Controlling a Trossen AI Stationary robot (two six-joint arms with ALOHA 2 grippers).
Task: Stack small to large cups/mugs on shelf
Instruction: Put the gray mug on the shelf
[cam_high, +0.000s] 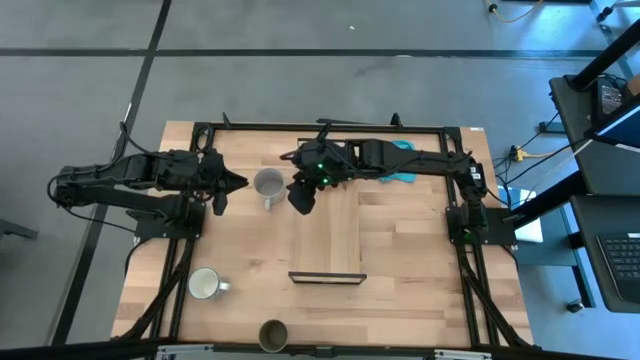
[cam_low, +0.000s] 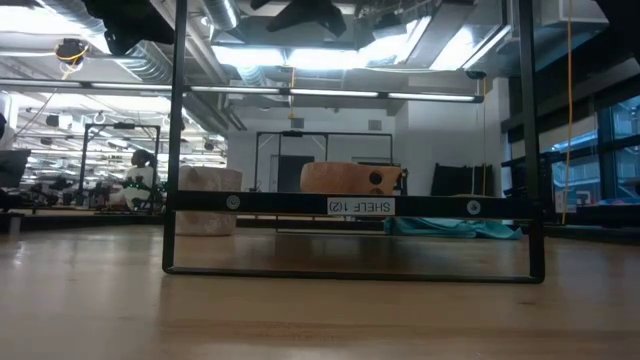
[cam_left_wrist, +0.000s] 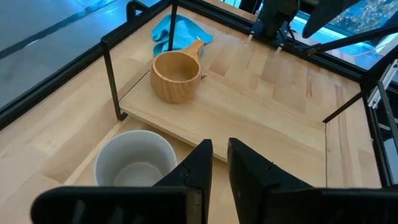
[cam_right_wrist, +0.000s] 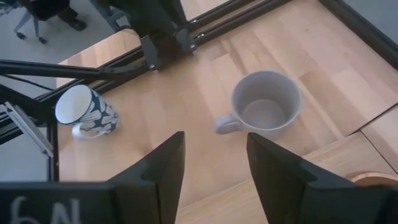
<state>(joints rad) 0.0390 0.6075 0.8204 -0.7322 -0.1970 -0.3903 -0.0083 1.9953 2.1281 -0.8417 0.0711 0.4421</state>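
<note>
The tan wooden cup (cam_left_wrist: 177, 74) stands upright on the far end of the light-wood shelf (cam_high: 340, 240); in the high view my right arm hides it. The grey mug (cam_high: 268, 185) stands on the table just left of the shelf's far end, handle (cam_right_wrist: 224, 124) toward the near edge. My left gripper (cam_high: 232, 182) hovers left of that mug, its fingers shut to a narrow slit (cam_left_wrist: 221, 163). My right gripper (cam_high: 300, 195) is open (cam_right_wrist: 214, 168) above the shelf's far left corner, beside the grey mug. The pale-inside patterned mug (cam_high: 204, 284) and the dark olive cup (cam_high: 273, 333) stand near the table's near edge.
A blue cloth (cam_high: 405, 175) lies at the table's far edge, right of the shelf. Black bracket frames (cam_low: 350, 205) rise at both short ends of the shelf. A black frame (cam_high: 330, 126) runs round the table's edges. Bare tabletop (cam_high: 420, 270) lies right of the shelf.
</note>
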